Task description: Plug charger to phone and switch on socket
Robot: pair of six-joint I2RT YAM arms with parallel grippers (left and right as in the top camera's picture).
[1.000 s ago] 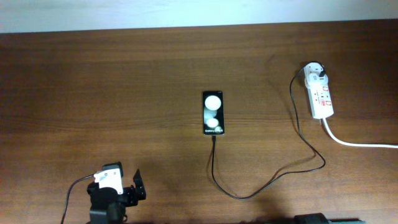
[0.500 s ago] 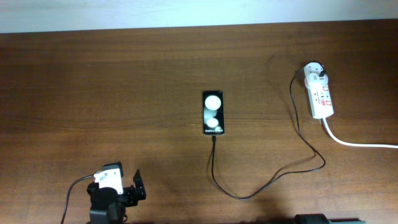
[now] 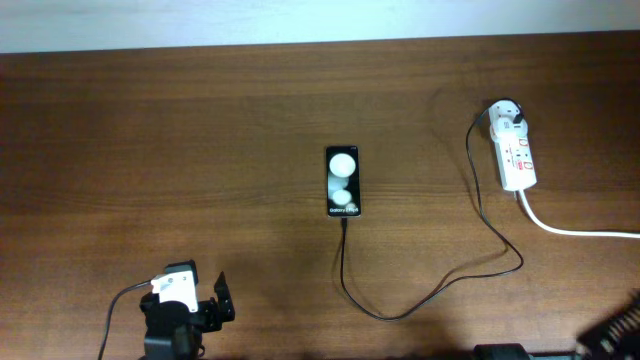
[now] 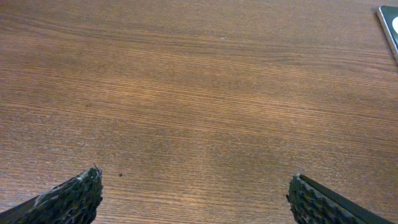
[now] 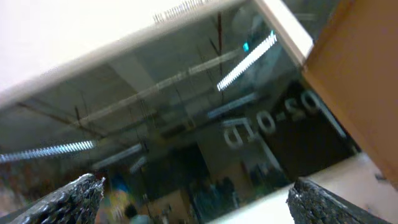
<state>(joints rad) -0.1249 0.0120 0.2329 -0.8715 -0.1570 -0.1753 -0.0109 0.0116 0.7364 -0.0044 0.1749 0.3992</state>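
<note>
The black phone [image 3: 343, 181] lies flat at the table's middle, its screen showing two white spots; its corner shows in the left wrist view [image 4: 390, 25]. The thin black charger cable [image 3: 420, 305] runs from the phone's near end in a loop to a plug adapter [image 3: 507, 117] seated in the white socket strip [image 3: 517, 152] at the far right. My left gripper [image 4: 196, 196] is open and empty over bare wood at the front left [image 3: 205, 305]. My right gripper [image 5: 196, 199] is open and empty, pointing up off the table; a blurred part of that arm shows at the front right corner [image 3: 612, 332].
The strip's thick white cord [image 3: 575, 231] runs off the right edge. The right wrist view shows a window and ceiling lights.
A blurred part of the right arm has come into the overhead view at the front right corner. The left arm, phone and cable have not moved.
</note>
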